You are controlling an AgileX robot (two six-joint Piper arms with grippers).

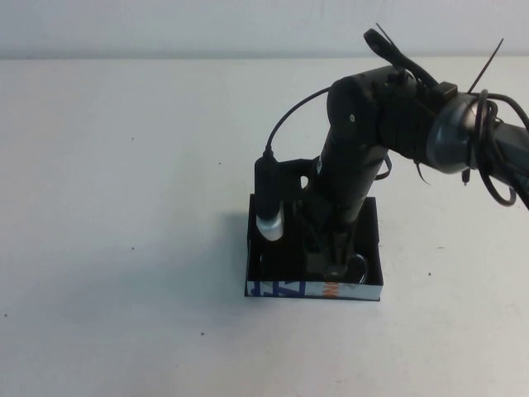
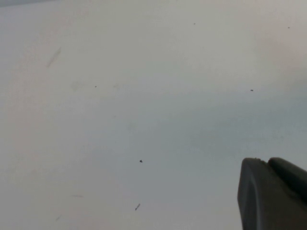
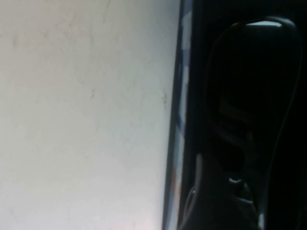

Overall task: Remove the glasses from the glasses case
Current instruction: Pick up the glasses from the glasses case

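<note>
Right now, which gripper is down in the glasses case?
The right gripper, reaching into the glasses case over the glasses. The left gripper is over bare table.

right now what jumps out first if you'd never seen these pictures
The right arm reaching straight down into the glasses case, a shallow black box near the middle of the white table, with the right gripper low inside it. A lens of the dark glasses takes up the right part of the right wrist view, lying in the case. The left gripper is off on its own above bare table.
</note>
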